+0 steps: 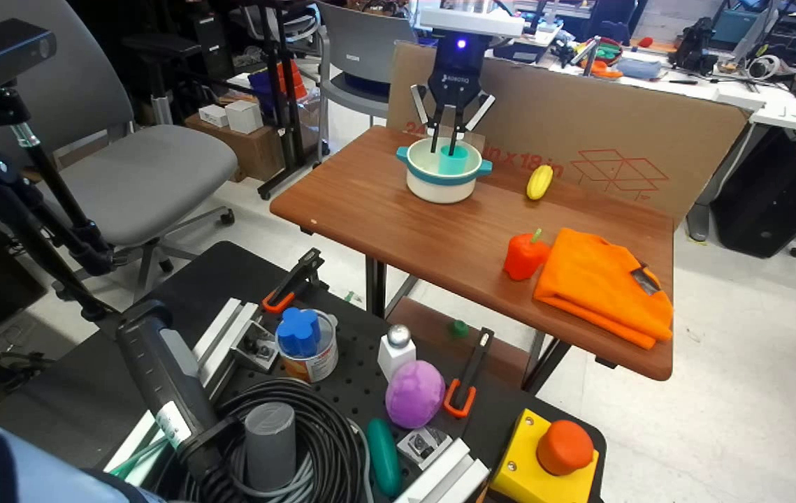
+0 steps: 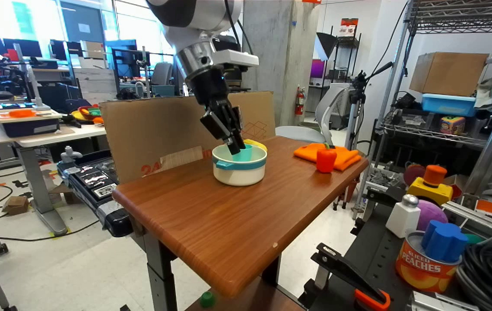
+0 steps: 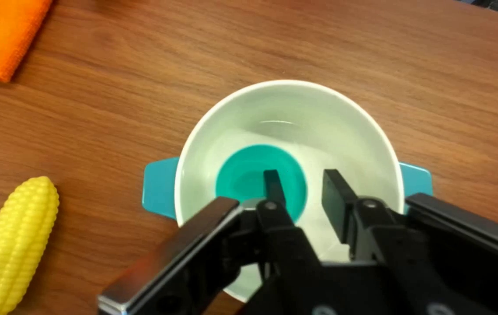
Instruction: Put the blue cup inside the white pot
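Inside the white pot stands the blue cup.

Sm blue cup upright inside white pot, off-ctr; pot level, round, w/ teal band.

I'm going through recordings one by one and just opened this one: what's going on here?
A robot arm holds its gripper down in the white pot, where the blue cup sits mouth up. The gripper's fingers stand apart, one over the cup's inside and one outside it, so it doesn't seem to be gripping the cup. The placing looks done, though the gripper is not yet clear of the pot.
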{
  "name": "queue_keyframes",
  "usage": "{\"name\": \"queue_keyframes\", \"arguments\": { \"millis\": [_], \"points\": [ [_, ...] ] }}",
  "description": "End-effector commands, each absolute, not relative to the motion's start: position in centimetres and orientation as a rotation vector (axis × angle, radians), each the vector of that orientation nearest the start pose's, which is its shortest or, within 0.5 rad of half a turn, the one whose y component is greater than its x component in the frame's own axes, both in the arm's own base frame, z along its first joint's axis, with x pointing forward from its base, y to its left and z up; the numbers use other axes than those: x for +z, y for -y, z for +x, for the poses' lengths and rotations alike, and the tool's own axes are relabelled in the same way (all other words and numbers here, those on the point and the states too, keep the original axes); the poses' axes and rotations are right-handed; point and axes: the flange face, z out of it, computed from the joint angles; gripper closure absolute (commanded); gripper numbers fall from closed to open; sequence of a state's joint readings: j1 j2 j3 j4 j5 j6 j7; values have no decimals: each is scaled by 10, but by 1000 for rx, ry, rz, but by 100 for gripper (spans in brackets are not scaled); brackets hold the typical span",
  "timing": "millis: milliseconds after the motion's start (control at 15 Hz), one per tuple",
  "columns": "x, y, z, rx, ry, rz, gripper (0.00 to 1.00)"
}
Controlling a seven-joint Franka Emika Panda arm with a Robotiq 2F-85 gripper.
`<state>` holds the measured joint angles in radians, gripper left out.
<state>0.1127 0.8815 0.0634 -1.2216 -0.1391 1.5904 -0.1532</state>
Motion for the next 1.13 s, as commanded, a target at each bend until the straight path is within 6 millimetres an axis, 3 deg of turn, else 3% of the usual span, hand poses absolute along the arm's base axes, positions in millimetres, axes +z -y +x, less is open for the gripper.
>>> {"name": "queue_keyframes", "arguments": {
  "millis": [0, 333, 533, 600, 667, 733, 800, 933, 1067],
  "points": [
    [218, -103, 688, 850, 596, -3092, 38],
    [251, -103, 658, 856, 766, -3062, 2],
    [290, -97, 639, 745, 839, -3055, 0],
    [302, -93, 637, 663, 819, -3066, 0],
    [313, -81, 633, 571, 666, -3076, 0],
    [320, -69, 627, 535, 600, -3064, 0],
    [305, -91, 649, 626, 705, -3076, 0],
    [321, -71, 638, 571, 632, -3072, 0],
    [322, -64, 632, 560, 608, -3067, 0]
  ]
}}
